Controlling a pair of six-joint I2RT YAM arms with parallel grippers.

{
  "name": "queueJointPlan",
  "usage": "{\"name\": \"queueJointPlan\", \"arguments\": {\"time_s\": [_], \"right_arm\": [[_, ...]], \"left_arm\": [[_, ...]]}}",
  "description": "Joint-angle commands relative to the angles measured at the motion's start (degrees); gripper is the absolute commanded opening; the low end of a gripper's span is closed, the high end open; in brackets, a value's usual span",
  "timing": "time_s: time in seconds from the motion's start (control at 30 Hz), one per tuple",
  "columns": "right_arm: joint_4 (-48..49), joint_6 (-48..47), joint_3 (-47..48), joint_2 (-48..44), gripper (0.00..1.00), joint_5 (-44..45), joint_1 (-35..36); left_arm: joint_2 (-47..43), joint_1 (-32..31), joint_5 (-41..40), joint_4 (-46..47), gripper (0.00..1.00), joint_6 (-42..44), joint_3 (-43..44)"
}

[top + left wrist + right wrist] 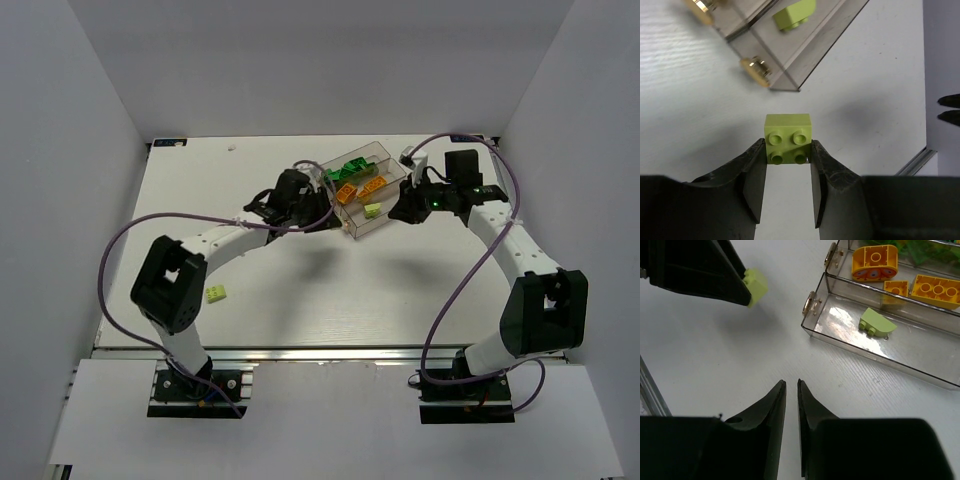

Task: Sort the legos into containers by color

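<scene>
My left gripper (787,151) is shut on a pale yellow-green lego (787,137) and holds it well above the table, close to the near end of the clear three-trough tray (805,55). The held lego also shows in the right wrist view (756,286). In the top view the tray (385,152) holds green legos (350,168) in the far trough, orange legos (360,188) in the middle and a pale yellow-green lego (372,210) in the near one. My right gripper (791,385) is shut and empty over bare table beside the tray (880,357).
Another pale yellow-green lego (216,294) lies alone on the table at the front left, near the left arm's elbow. White walls close in the table on three sides. Purple cables loop from both arms.
</scene>
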Motion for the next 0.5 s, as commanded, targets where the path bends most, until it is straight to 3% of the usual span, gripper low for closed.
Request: {"name": "queueJointPlan", "arguments": {"time_s": [0.0, 0.3, 0.47], "right_arm": [[1.7, 1.3, 0.7, -0.4, 0.21, -2.3, -0.9], [1.7, 0.8, -0.5, -0.6, 0.22, -3.4, -2.3], [1.7, 0.9, -1.0, -0.4, 0.22, -4.2, -2.6]], "left_arm": [[4.0, -1.6, 1.3, 1.6, 0.03, 2.1, 6.6], [19.6, -4.2, -1.6, -6.4, 0.14, 3.7, 26.2], [24.1, -4.6, -4.0, -9.4, 0.2, 4.4, 32.6]]}}
